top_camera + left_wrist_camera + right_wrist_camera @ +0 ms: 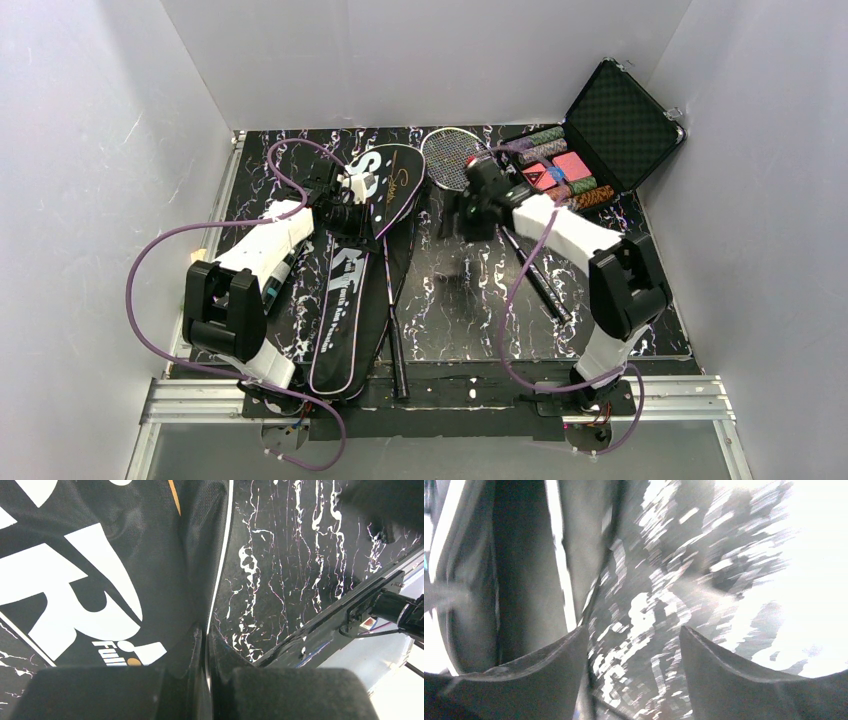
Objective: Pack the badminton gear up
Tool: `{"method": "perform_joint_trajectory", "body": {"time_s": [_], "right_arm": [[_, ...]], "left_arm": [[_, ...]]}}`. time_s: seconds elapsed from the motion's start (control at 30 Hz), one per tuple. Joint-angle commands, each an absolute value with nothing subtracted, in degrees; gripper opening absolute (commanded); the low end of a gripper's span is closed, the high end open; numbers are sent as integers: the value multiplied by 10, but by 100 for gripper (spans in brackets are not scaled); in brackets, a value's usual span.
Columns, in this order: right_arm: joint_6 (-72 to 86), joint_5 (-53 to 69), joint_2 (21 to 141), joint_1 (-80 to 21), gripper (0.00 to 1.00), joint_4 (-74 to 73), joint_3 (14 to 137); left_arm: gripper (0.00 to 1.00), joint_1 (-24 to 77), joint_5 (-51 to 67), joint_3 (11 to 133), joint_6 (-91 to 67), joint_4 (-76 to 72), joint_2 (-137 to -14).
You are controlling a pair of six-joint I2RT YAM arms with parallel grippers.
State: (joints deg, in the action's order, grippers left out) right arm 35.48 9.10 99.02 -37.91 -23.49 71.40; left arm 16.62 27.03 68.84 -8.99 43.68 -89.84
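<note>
Left pincer (206, 690) clamps bag (100, 555) edge; right pincer (634, 680) gapes over table (460, 295).

Top external: fixed, high, behind the left arm (250, 260) and right arm (590, 250). It looks down and forward over the whole bench (460, 300), with white walls (100, 150) on three sides. Widest and farthest view.

Left wrist: sits on the left gripper (205, 650) and looks along its fingers (100, 692), whose dark pads fill the bottom edge. Very near. Bag (90, 580) lettering fills the left half, marbled bench the right, with the bench edge at far right.

Right wrist: same mounting on the right gripper (633, 630), finger shapes at the bottom, marbled bench between them. Near, blurred, overexposed to the right.

Overlap: both wrist patches lie inside the top view, the left one on the bag's upper part. Cannot tell whether the wrist views overlap each other.
</note>
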Motion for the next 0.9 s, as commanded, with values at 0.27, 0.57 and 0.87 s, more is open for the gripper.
{"method": "perform_joint_trajectory", "body": {"time_s": [0.27,0.57,0.87], "right_arm": [[214,-122,1090,-236,76,-335,798],[194,-120,1135,-214,73,-330,824],[199,-58,1152,-211,39,-321,818]], "left_arm": [[0,166,274,714,-93,452,-857],[0,166,278,725,-97,461,-858],[0,167,275,727,-98,461,-858]]}}
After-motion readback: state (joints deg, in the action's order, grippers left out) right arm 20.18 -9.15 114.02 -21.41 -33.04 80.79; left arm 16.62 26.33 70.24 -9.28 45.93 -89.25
